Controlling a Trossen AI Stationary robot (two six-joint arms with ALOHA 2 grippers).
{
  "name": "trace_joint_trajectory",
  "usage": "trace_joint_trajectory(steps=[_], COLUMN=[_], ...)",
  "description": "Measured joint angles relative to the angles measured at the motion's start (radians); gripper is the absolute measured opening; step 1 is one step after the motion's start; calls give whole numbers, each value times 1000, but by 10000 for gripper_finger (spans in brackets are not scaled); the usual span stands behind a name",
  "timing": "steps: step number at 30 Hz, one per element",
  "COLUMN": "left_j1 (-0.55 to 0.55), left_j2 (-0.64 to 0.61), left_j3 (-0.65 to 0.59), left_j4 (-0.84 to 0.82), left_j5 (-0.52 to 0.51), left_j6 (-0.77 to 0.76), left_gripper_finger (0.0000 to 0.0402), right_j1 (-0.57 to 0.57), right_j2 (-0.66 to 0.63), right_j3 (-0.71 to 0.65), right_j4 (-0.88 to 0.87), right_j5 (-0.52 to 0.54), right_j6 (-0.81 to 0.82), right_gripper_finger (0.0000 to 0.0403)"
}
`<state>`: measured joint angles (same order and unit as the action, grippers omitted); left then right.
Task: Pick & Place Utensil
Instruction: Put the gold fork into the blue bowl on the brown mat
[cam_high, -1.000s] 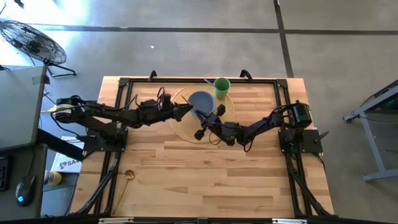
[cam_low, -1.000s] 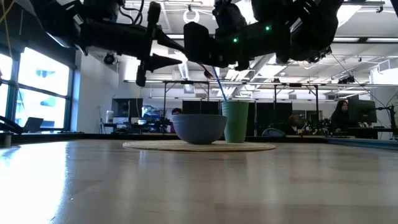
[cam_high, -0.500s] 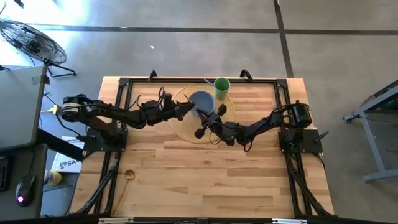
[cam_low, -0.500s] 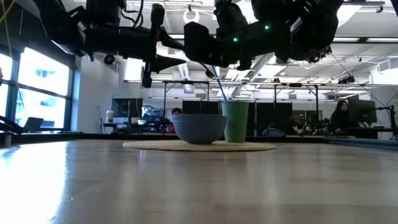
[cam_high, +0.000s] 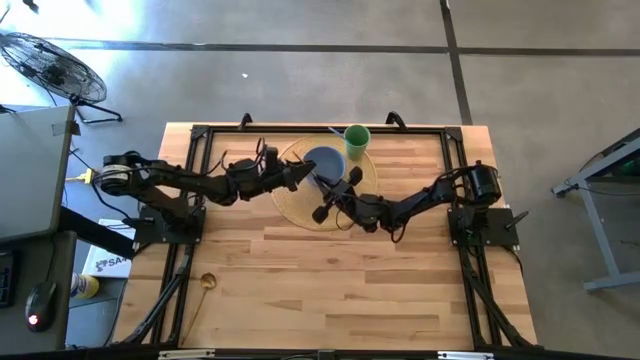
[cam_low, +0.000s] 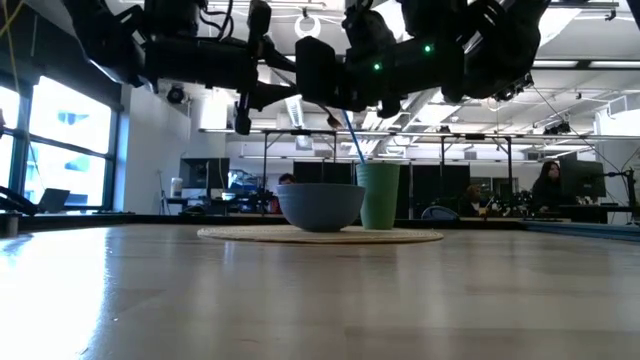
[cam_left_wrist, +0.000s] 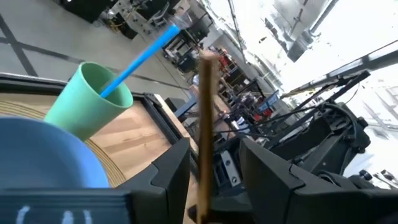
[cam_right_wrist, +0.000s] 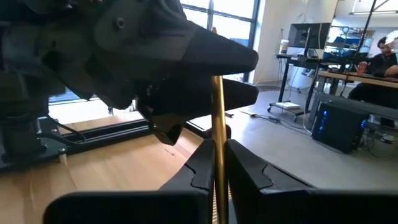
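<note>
A thin gold utensil handle (cam_right_wrist: 217, 118) is held up in the air over the round woven placemat (cam_high: 290, 205), next to the blue bowl (cam_high: 325, 160). My right gripper (cam_high: 335, 195) is shut on it. My left gripper (cam_high: 303, 177) has reached in from the table's left and is open. Its two fingers stand on either side of the same handle (cam_left_wrist: 204, 112), seemingly without touching. The utensil's head is hidden. A green cup (cam_high: 357, 140) with a blue stick (cam_left_wrist: 143, 53) stands on the placemat beyond the bowl. My right gripper pinches the gold handle (cam_right_wrist: 217, 149) between its two fingers (cam_right_wrist: 200, 167). The fingers lie across the handle, which runs on past them toward my left gripper. The utensil is lifted clear of the table and the bowl.
A second gold spoon (cam_high: 207, 283) lies on the wood near the table's left near corner. The bowl (cam_low: 320, 205) and the cup (cam_low: 378, 195) stand close together below both grippers. Black frame rails run along the table's far and side edges. Bare wood spreads across the near half.
My left gripper has barely moved, staying beside the utensil in my right gripper. My right gripper and the utensil have stayed in place.
</note>
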<state>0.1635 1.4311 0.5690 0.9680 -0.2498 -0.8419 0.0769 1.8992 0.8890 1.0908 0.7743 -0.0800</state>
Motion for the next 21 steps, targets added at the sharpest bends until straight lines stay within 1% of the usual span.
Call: trace_joint_trajectory(steps=[3,6,9,13,14,16,19,21], left_j1=[0,0,0,0,0,0,3,21], left_j2=[0,0,0,0,0,0,0,0], left_j3=[18,19,19,19,19,19,19,19], left_j4=[-36,-75,-77,-77,-75,-73,-78,-84], left_j5=[1,-10,-17,-18,-18,-17,-18,-14], left_j6=[0,-1,-1,-2,-1,-1,-1,-1], left_gripper_finger=[128,105,74,23,17,16,27,26], right_j1=[0,0,0,0,0,0,0,0], right_j2=[0,0,0,0,0,0,0,-4], right_j3=[0,0,0,0,0,0,0,0], right_j4=[-9,-10,-10,-10,-9,-9,-10,-10], right_j5=[6,19,27,26,26,27,31,37], right_j6=[1,-3,-4,-4,-1,17,20,11], right_gripper_finger=[20,25,23,22,25,35,56,71])
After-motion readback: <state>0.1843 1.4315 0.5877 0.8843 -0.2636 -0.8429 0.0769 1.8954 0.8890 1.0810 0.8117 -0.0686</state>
